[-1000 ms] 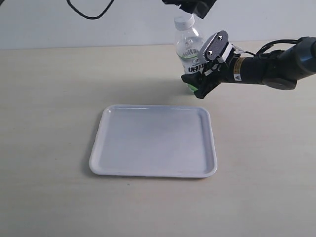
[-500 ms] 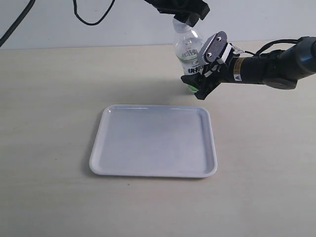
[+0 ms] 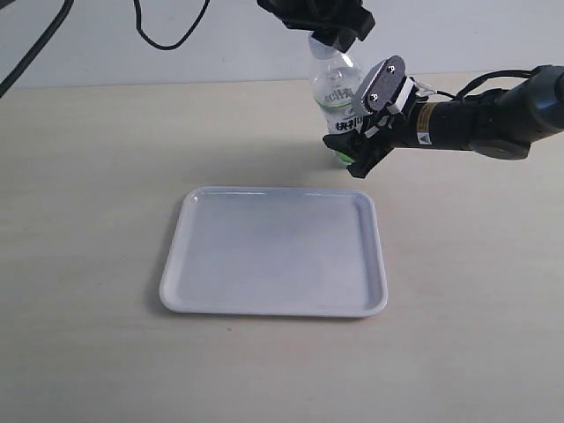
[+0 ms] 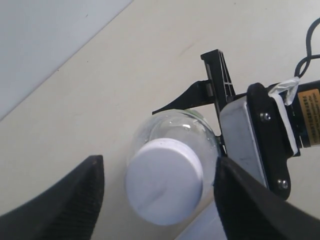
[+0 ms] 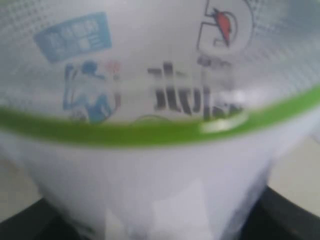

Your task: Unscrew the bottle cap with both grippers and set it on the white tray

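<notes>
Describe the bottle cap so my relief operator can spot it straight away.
Start at the white tray, the largest thing in the exterior view; just beyond its far right corner stands the clear bottle. The bottle cap tops its neck: a small, plain white disc, unlike the labelled, see-through body below.

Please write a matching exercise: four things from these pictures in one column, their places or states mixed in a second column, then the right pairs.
1 bottle cap
2 bottle
3 white tray
4 left claw

a open, straddling the cap
b flat on the table, nothing on it
c sitting on the bottle's neck
d held around its label by the right claw

Pairs: 1-c, 2-d, 3-b, 4-a
</notes>
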You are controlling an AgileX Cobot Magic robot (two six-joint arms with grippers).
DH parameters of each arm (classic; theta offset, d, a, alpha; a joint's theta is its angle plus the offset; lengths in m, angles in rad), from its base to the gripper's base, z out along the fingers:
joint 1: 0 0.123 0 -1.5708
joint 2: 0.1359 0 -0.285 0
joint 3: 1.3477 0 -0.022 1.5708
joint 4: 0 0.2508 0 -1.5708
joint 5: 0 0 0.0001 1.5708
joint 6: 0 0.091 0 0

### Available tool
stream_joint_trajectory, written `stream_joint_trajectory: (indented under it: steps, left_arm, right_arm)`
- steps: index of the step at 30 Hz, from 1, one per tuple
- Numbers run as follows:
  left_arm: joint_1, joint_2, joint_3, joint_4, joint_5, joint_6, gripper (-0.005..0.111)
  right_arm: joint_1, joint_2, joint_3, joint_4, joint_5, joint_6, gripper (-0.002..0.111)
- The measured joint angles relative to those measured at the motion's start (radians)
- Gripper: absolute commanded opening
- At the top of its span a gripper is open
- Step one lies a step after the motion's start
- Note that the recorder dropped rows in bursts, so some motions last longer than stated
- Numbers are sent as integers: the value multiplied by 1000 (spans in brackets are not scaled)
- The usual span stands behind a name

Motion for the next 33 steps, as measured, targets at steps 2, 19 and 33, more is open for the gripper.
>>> stream_joint_trajectory:
  steps: [2, 19, 33]
  left_arm:
    - [0, 0, 0, 0, -1, 0, 62]
    - [0, 0, 0, -10, -2, -38, 54]
    - [8, 0, 0, -16, 6, -93, 57]
  right_arm:
    - [0, 0, 0, 0, 0, 0, 0]
    - [0, 0, 0, -2, -2, 0, 0]
    - [0, 0, 0, -2, -2, 0, 0]
